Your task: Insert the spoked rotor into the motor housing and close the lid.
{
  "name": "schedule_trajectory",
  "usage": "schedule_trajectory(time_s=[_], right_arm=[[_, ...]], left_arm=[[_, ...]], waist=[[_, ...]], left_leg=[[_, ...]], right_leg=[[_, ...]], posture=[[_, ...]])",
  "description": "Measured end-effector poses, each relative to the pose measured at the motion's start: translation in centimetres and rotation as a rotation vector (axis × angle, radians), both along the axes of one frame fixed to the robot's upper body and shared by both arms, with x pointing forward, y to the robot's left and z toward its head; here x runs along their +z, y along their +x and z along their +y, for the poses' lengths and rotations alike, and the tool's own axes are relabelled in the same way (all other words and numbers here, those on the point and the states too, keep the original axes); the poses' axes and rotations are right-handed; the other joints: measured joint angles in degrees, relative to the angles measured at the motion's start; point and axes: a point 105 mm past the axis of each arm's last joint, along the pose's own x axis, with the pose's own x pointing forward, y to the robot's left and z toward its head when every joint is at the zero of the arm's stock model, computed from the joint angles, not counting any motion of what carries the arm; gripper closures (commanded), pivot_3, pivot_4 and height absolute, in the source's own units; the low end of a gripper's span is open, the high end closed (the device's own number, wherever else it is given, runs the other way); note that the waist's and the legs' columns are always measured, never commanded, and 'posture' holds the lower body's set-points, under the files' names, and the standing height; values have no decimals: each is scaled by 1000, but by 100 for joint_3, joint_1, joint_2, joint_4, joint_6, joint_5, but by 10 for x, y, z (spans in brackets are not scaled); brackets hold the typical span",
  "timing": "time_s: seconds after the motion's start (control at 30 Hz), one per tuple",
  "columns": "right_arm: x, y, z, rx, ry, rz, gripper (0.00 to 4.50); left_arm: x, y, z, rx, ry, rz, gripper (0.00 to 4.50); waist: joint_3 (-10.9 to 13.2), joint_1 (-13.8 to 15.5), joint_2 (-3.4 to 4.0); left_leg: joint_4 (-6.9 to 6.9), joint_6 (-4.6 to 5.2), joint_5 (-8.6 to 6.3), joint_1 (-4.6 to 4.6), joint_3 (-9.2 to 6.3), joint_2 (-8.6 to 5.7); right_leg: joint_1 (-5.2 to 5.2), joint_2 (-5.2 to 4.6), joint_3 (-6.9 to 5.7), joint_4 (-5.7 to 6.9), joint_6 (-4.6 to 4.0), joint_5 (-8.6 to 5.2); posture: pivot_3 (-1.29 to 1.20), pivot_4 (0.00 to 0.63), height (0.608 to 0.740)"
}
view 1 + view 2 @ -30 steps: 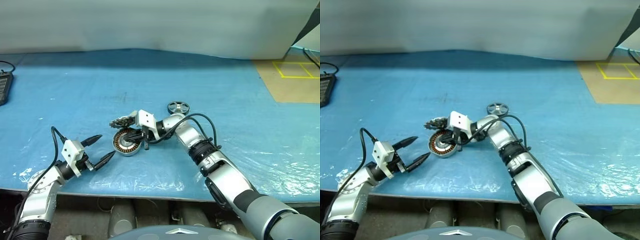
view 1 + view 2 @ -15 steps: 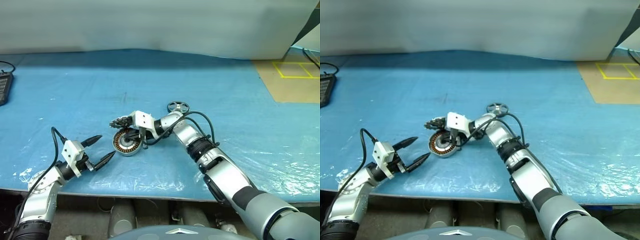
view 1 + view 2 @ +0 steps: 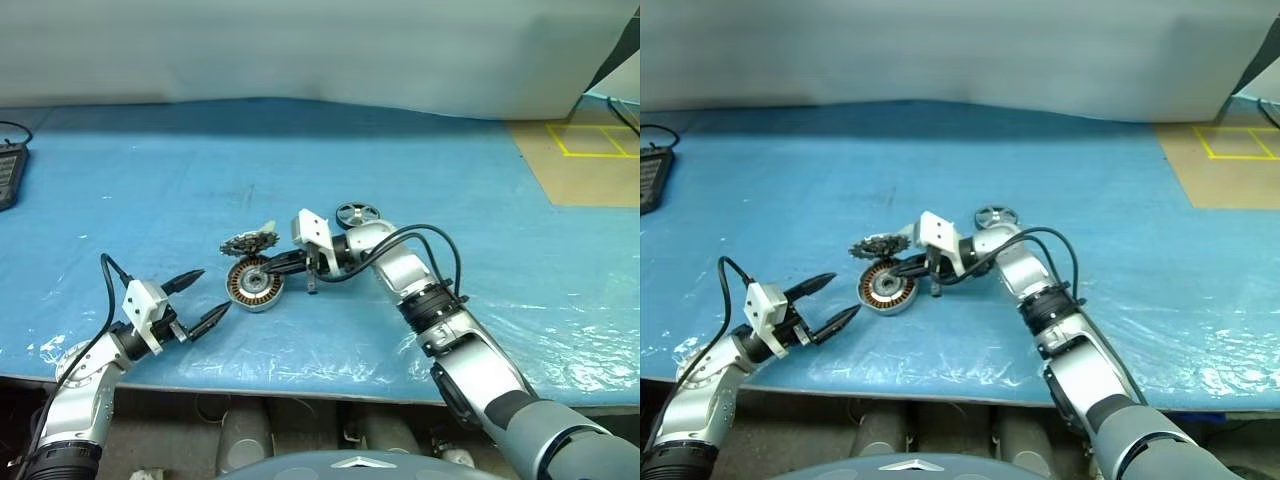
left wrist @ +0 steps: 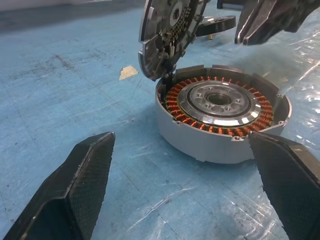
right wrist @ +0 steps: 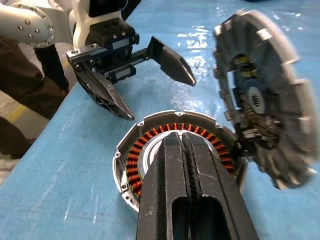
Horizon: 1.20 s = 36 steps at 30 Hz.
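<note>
Right pincer [image 3: 268, 263] has pulled back to the right and lifted a bit since a second ago, so it's off the lid now. Its two black fingers are pressed flat together with nothing between them, tips hanging over the motor housing [image 3: 254, 284]. Left pincer [image 3: 203, 297] hasn't budged: fingers spread wide, empty, pointing at the housing from just beside it.

Count-wise: one housing, one lid [image 3: 248, 243], one rotor [image 3: 356, 213], two pincers. Housing sits on the blue counter [image 3: 140, 180] with the copper windings and hub showing. Lid stands propped open on its hinge at the far rim, toothed shiny side facing the housing. Rotor lies flat on the counter behind the right arm, well apart from the housing.

Plenty of bare counter all round, front edge near the left arm, a tan patch with yellow lines at far right. A dark object [image 3: 8, 172] at the left edge is cut off, can't tell what it is.
</note>
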Motion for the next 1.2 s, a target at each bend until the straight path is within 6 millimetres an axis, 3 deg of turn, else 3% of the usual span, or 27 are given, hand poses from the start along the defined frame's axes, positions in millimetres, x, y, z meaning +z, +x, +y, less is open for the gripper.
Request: schedule_trajectory(time_s=[0.13, 0.23, 0.33, 0.5, 0.63, 0.87, 1.07, 1.2], right_arm=[[4, 10, -42, -93, -69, -3, 4310], [15, 26, -86, -202, -134, -39, 3552], [35, 46, -111, -302, -157, -120, 2568], [48, 70, -136, -400, -214, -194, 2568], [36, 83, -149, -476, -242, -162, 2568], [0, 90, -146, -531, -249, -81, 2568], [2, 95, -151, -548, -264, -113, 2568], [-8, 95, -157, -559, -298, -97, 2568]], left_arm=[[0, -1, 0, -1, -8, 3, 0], [0, -2, 0, 0, -14, 7, 0], [1, -1, -1, -4, -23, 7, 0], [5, 1, -5, -23, -43, -2, 0], [5, 2, -5, -26, -45, -6, 0], [5, 4, -5, -27, -48, -5, 0], [4, 4, -5, -27, -43, -1, 0], [3, 4, -5, -26, -35, 1, 0]], waist=[[0, 22, 0], [0, 36, 0], [0, -15, 0], [0, -24, 0], [0, -7, 0], [1, -7, 1], [1, -4, 1], [1, -3, 1]], left_leg=[[2, 0, 0, -2, 0, -5], [4, 0, 0, 0, 0, -6], [5, 0, 1, 4, 4, -8], [6, 0, 1, 3, 8, -9], [10, 1, 1, -4, 9, -9], [25, 2, 1, -23, 8, -7], [35, 3, 1, -23, 8, -6], [43, 3, 0, -25, 8, -6]], right_leg=[[0, -1, 2, -2, 1, 0], [2, 0, 2, -1, 1, 0], [2, 5, 5, 3, 1, 0], [1, 9, 6, 3, 0, 0], [-1, 6, 5, 2, 0, 0], [-17, 4, 5, 16, -1, 0], [-18, 4, 3, 28, -1, 0], [-18, 3, 4, 33, -1, 0]], posture=[[0, 150, 740], [0, 150, 740], [0, 150, 740], [0, 150, 740], [0, 150, 740], [0, 150, 740], [0, 150, 740], [0, 150, 740]])
